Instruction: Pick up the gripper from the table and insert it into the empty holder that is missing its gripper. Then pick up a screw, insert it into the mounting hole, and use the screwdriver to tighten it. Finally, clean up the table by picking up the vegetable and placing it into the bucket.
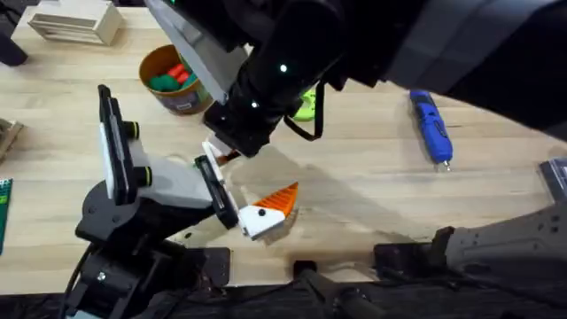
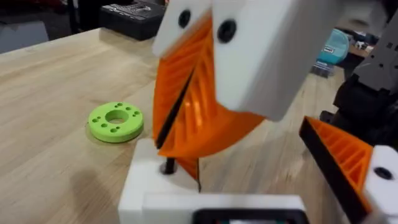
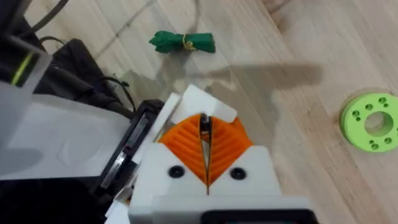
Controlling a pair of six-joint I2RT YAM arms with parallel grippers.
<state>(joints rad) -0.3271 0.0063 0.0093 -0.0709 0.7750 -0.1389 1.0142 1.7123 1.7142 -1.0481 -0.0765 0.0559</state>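
My right gripper (image 1: 226,149) reaches across from the upper right, its orange pads (image 3: 186,146) shut on a thin dark screw (image 3: 204,126). The screw's tip (image 2: 168,167) touches the white holder (image 2: 146,183), one finger of my left gripper (image 1: 248,182). That gripper is open; its other finger carries an orange ribbed pad (image 2: 345,158). The blue screwdriver (image 1: 431,128) lies at the right. A dark green vegetable (image 3: 182,42) lies on the table. The bucket (image 1: 173,80) stands at the back left.
A bright green ring (image 2: 116,121) lies on the wood close beyond the two grippers. The bucket holds green and red toy pieces. A wooden rack (image 1: 75,22) sits at the back left corner. The right arm's dark bulk covers the table's upper middle.
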